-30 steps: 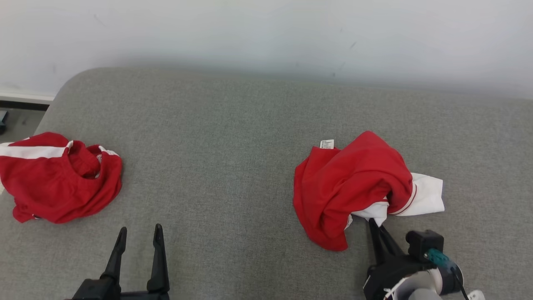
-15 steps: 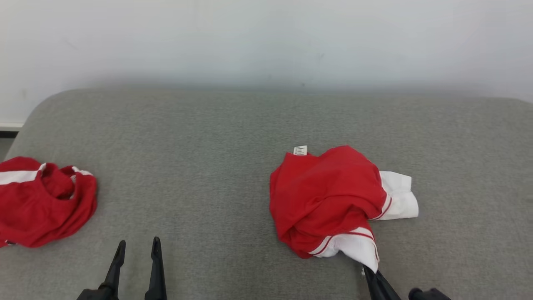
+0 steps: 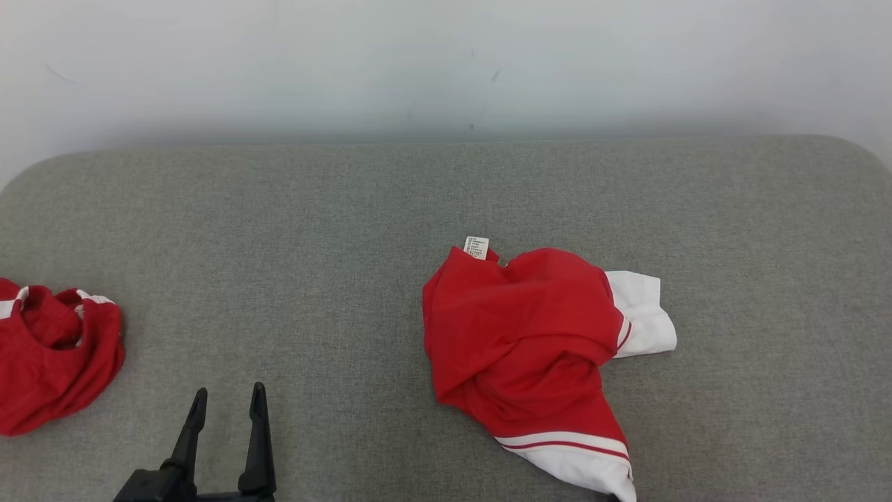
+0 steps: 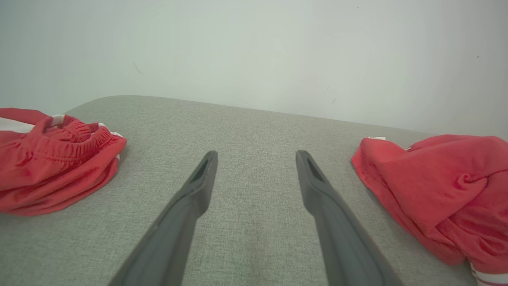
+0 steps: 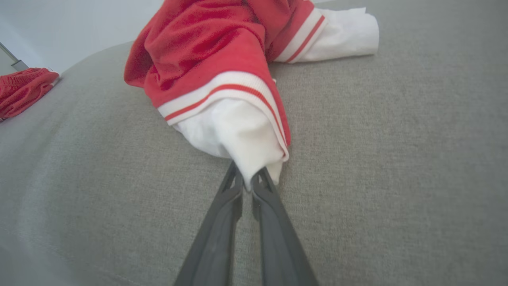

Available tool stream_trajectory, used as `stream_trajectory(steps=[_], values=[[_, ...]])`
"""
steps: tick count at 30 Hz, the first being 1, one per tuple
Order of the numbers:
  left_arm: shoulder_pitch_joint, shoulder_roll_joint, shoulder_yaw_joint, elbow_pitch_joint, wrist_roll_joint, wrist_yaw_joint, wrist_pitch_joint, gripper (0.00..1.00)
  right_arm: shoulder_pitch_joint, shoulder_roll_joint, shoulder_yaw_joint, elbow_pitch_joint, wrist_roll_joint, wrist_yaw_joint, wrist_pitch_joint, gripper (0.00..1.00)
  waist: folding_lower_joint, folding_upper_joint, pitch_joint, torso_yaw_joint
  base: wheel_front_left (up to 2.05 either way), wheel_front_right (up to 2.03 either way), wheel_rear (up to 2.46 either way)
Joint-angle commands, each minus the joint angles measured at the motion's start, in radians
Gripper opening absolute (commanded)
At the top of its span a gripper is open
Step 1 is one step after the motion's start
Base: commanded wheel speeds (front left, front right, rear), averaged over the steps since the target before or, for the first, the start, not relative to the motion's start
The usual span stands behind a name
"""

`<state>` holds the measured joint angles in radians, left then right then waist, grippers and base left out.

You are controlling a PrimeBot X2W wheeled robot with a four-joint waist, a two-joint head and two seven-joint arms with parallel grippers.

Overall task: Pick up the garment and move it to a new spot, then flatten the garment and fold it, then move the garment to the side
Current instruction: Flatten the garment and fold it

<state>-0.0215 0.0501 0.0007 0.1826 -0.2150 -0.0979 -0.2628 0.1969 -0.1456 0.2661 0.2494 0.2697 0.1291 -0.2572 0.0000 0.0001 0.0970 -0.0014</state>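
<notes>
The garment [image 3: 526,335] is a crumpled red shirt with white striped sleeves, lying right of centre on the grey cushioned surface [image 3: 334,230]. One white sleeve end stretches toward the bottom edge of the head view. In the right wrist view my right gripper [image 5: 249,177] is shut on that white sleeve end of the garment [image 5: 222,51]. My left gripper [image 3: 228,402] stands open at the lower left, nothing between its fingers, well left of the garment. The left wrist view shows the left gripper [image 4: 256,159] open over bare fabric, with the garment [image 4: 440,186] to its right.
A second red garment with white stripes [image 3: 52,348] lies bunched at the left edge of the surface, also seen as a red heap [image 4: 51,155] and a red heap [image 5: 22,89]. A pale wall [image 3: 446,63] runs along the far edge.
The head camera has swung, shifting the whole picture left. The white sleeve end has been drawn out toward me, stretching the garment, with the right gripper still shut on it. The left gripper stays open.
</notes>
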Motion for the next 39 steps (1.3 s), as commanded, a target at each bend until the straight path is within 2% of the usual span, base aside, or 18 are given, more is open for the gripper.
stream_trajectory(steps=[1, 3, 9, 11, 14, 26, 34, 39], values=[[-0.001, 0.001, 0.003, 0.005, 0.004, -0.004, -0.004, 1.0, -0.02, -0.013, 0.007, -0.022, 0.008, 0.003, -0.007, 1.0, 0.0, -0.0001, -0.002, 0.0, 0.0, 0.0, 0.0], [0.002, 0.0, 0.006, 0.008, 0.004, -0.005, -0.004, 1.0, -0.021, -0.031, 0.012, -0.064, -0.004, 0.003, -0.007, 1.0, 0.0, -0.0001, -0.006, 0.001, 0.0, 0.0, 0.0], [0.009, 0.0, 0.019, 0.006, 0.001, -0.004, -0.004, 1.0, -0.055, -0.02, -0.042, -0.226, 0.015, 0.003, -0.008, 1.0, 0.0, -0.0001, -0.011, 0.001, 0.0, 0.0, 0.0], [0.011, 0.0, 0.022, 0.005, 0.0, -0.003, -0.004, 1.0, -0.087, -0.02, -0.058, -0.239, 0.007, 0.003, -0.008, 1.0, 0.0, -0.0001, -0.012, 0.0, 0.0, 0.0, 0.0], [0.014, 0.0, 0.023, 0.004, 0.001, -0.002, -0.004, 1.0, -0.151, -0.017, -0.077, -0.196, -0.014, 0.003, -0.008, 1.0, 0.0, -0.0001, -0.013, 0.0, 0.0, 0.0, 0.0], [0.018, 0.0, 0.013, 0.007, 0.011, -0.004, -0.004, 1.0, -0.443, 0.027, -0.179, 0.18, -0.053, 0.003, -0.007, 1.0, 0.0, -0.0001, -0.026, 0.027, 0.0, 0.0, 0.0], [0.01, 0.0, -0.001, 0.013, 0.012, -0.005, -0.004, 1.0, -0.629, 0.048, -0.217, 0.569, -0.09, 0.003, -0.003, 1.0, 0.0, -0.0001, -0.026, 0.065, 0.0, 0.0, 0.0], [0.013, 0.0, 0.001, 0.013, 0.008, -0.005, -0.004, 1.0, -0.704, 0.058, -0.232, 0.756, -0.108, 0.003, 0.002, 1.0, 0.0, -0.0001, -0.018, 0.084, 0.0, 0.0, 0.0]])
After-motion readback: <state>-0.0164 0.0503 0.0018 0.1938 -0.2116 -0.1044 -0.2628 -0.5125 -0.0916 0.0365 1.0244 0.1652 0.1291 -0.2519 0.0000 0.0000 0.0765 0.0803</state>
